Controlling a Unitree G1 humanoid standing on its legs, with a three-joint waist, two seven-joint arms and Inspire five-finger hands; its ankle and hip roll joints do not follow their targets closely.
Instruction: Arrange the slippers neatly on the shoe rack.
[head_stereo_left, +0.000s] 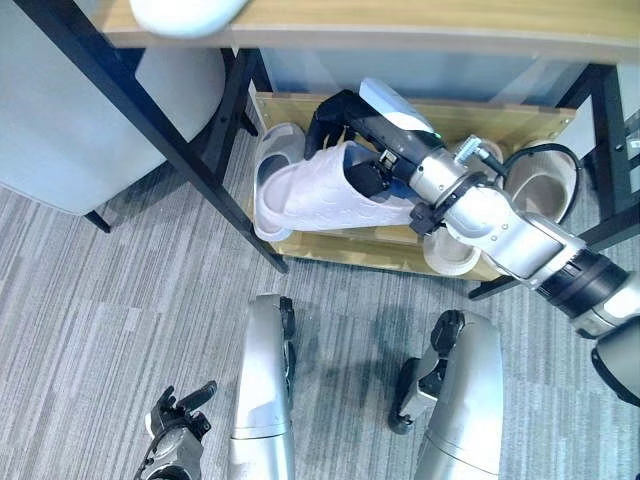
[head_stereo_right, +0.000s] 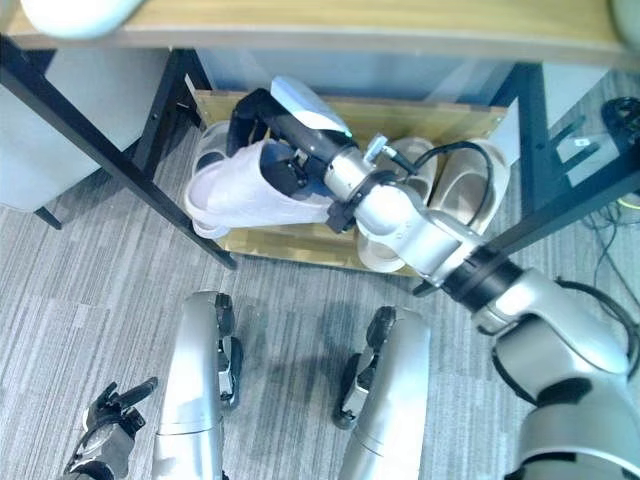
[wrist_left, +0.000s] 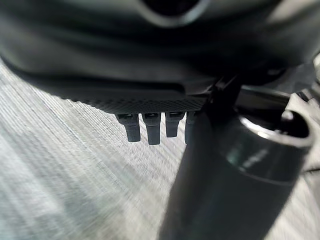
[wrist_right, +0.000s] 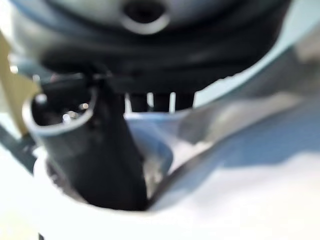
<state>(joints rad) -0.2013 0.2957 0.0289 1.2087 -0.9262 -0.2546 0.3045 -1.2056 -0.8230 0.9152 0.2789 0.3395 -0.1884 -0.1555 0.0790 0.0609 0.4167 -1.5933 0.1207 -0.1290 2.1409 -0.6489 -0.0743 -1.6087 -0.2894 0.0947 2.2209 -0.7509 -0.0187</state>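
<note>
Wooden shoe rack on grey carpet

Slippers: we count one white textured slipper held tilted in the right robot hand above the left end of the rack, its low wooden shelf, over another pale slipper. Cream pair sits on the right.

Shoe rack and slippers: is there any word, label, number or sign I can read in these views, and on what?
None readable.
Slipper in the right robot hand: textured surface, no print.
Beige slippers on the rack shelf: no marks visible.
Tag on the floor beside the rack: too small to read.
Left robot hand, low over the carpet: no print.
</note>
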